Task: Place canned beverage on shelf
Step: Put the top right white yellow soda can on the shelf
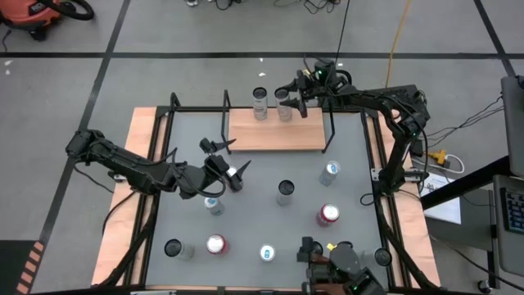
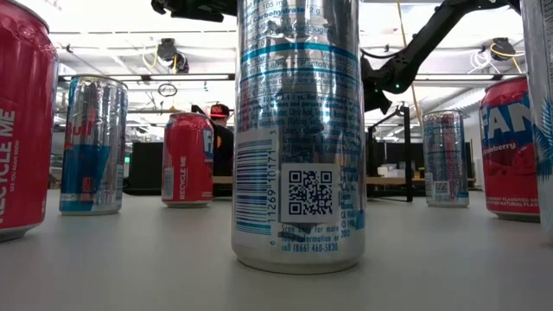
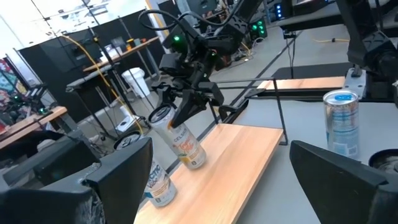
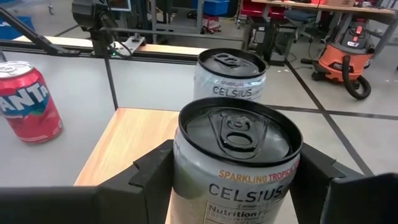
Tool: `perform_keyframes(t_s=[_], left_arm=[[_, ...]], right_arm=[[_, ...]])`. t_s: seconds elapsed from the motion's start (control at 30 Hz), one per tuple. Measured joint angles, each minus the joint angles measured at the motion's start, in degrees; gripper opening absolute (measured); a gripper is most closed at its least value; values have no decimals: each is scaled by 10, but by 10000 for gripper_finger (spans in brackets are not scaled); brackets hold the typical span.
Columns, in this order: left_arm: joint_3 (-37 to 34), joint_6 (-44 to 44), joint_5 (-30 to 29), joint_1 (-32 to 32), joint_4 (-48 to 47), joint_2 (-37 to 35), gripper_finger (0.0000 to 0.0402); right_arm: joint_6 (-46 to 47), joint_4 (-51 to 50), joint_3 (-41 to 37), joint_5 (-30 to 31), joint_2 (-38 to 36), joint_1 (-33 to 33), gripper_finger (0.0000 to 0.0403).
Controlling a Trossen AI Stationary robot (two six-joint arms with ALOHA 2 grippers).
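Right gripper (image 1: 288,100) over the shelf (image 1: 274,139), jaws clamped on a Celsius can (image 4: 236,165) at the board's far edge, just beside a second Celsius can (image 1: 260,103) already standing there. From the left wrist view the held can looks upright, base touching or nearly on the wood. Step in hand: setting down. Next move likely calls for opening the jaws to free the can. Left gripper (image 1: 223,168) waits over the table (image 1: 270,221), jaws apart, empty.

Held can (image 4: 236,158): CELSIUS; red can (image 4: 28,99): FANTA
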Motion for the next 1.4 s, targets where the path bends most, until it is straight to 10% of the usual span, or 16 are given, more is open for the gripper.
perform_keyframes(t_s=[1.4], left_arm=[[0, 0, 11, 0, -5, 0, 375]], right_arm=[[5, 2, 0, 16, 1, 1, 213]])
